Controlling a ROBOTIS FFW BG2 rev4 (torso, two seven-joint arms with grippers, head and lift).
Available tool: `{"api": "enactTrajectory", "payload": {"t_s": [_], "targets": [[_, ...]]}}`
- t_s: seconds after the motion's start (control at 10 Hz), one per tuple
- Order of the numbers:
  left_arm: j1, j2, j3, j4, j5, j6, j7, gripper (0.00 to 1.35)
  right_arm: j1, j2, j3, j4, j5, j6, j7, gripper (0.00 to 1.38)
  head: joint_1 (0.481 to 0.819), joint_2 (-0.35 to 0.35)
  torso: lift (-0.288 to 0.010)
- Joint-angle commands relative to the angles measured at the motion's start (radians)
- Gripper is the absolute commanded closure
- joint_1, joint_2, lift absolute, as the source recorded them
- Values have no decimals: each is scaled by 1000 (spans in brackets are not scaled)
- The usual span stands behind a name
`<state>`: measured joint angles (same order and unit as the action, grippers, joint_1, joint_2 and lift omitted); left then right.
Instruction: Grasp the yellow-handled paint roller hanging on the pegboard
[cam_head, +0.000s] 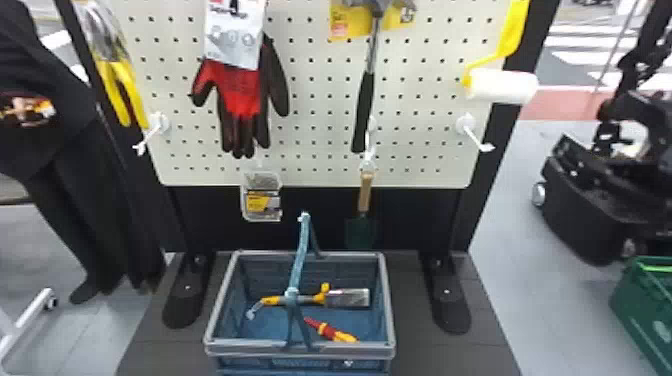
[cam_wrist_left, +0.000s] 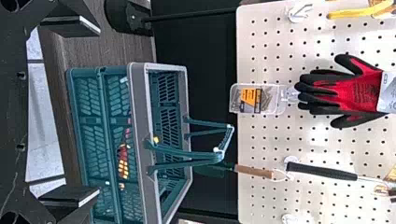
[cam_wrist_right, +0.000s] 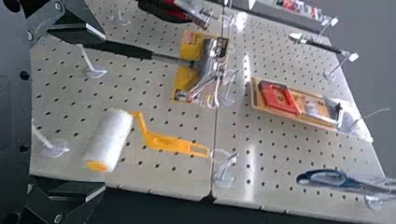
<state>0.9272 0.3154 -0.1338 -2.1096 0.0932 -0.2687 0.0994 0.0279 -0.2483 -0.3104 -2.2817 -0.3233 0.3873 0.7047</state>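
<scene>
The paint roller (cam_head: 501, 85) hangs at the pegboard's (cam_head: 320, 155) upper right, white sleeve low, yellow handle (cam_head: 511, 30) rising above it. In the right wrist view the roller (cam_wrist_right: 108, 140) and its handle (cam_wrist_right: 173, 142) lie just beyond my right gripper (cam_wrist_right: 79, 112), which is open wide and touches neither. My right arm (cam_head: 632, 107) shows dark at the head view's right edge, to the right of the roller. My left gripper (cam_wrist_left: 79, 112) is open with nothing in it, facing the basket (cam_wrist_left: 135, 140) from a distance.
On the board also hang a red-and-black glove (cam_head: 240, 95), a black-handled hammer (cam_head: 364, 105), yellow pliers (cam_head: 120, 85), a trowel (cam_head: 364, 200) and scissors (cam_wrist_right: 327, 177). A blue basket (cam_head: 300, 345) with tools stands below. A black garment-like mass (cam_head: 75, 175) is at left, a green crate (cam_head: 645, 300) at right.
</scene>
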Motion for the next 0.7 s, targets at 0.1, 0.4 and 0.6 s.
{"api": "enactTrajectory", "payload": {"t_s": [0.1, 0.4, 0.6], "targets": [[-10, 10, -7, 0, 10, 9, 0, 117, -143, -131, 111, 84, -140, 62, -1, 177, 549, 0, -100], [-35, 30, -26, 2, 20, 20, -1, 121, -375, -282, 261, 295, -260, 93, 7, 179, 549, 0, -100], [-38, 30, -26, 2, 23, 20, -1, 121, -448, -325, 264, 364, -247, 102, 25, 179, 549, 0, -100]]}}
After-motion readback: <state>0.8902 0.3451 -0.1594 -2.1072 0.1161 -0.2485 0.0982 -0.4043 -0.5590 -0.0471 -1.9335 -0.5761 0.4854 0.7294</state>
